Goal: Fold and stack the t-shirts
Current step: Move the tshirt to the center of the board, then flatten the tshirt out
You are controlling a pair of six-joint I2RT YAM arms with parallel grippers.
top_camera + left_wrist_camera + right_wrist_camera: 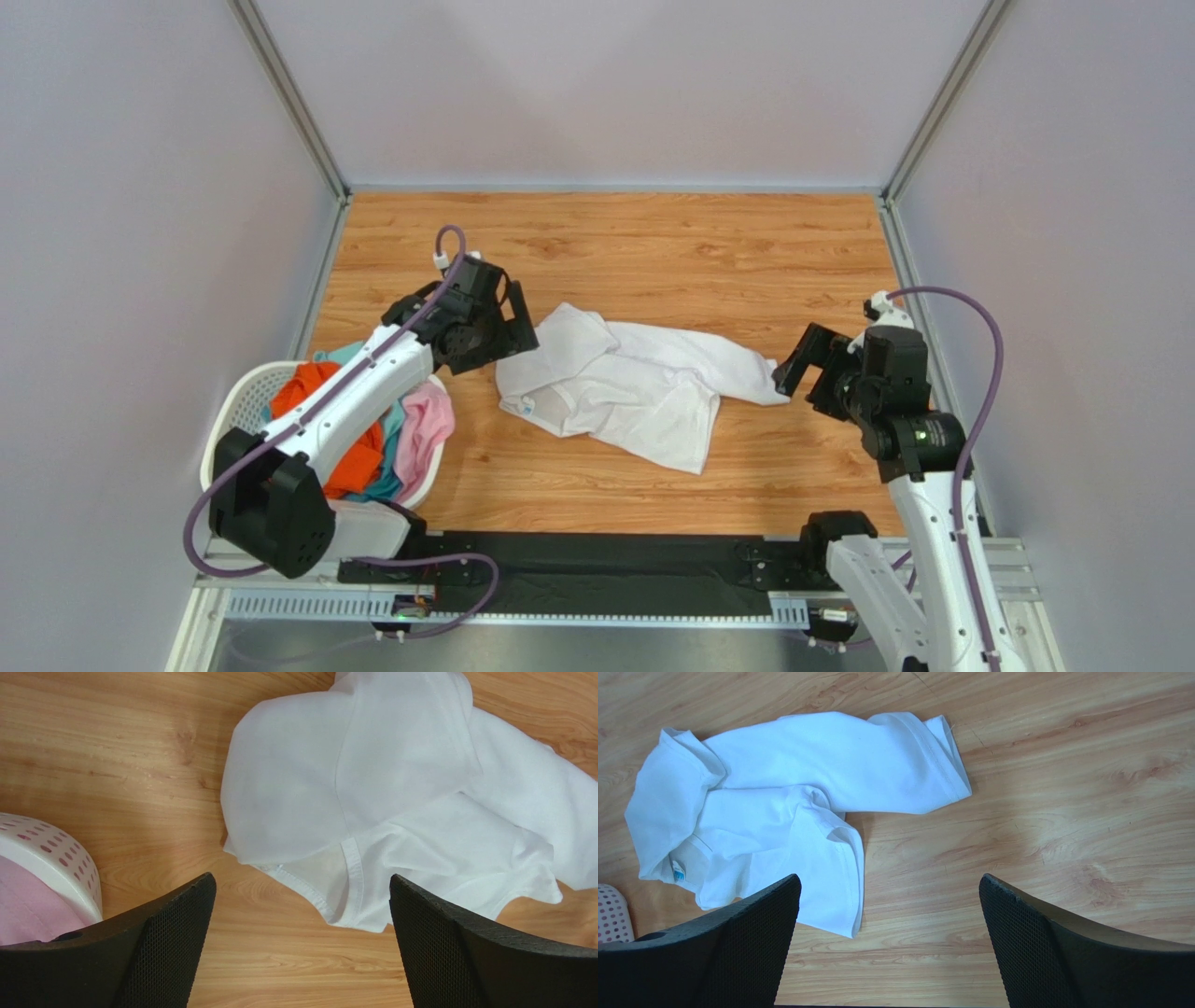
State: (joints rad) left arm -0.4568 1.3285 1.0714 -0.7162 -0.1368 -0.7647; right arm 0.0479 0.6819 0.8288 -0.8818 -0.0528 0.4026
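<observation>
Wood worktop (631, 238), white t-shirt (631, 385) crumpled mid-surface. Soft, light, limp; likely bunches when lifted. Pinch shoulder seams or hem corners. Spread and empty: left fingers (161, 945), right fingers (1046, 945).

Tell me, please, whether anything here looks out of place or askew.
The white t-shirt lies crumpled and twisted mid-table instead of spread flat. The orange shirt, teal shirt and pink shirt are heaped unfolded in the laundry basket. Nothing looks spilled or damaged. The left claw and right claw are open, off the cloth.
</observation>
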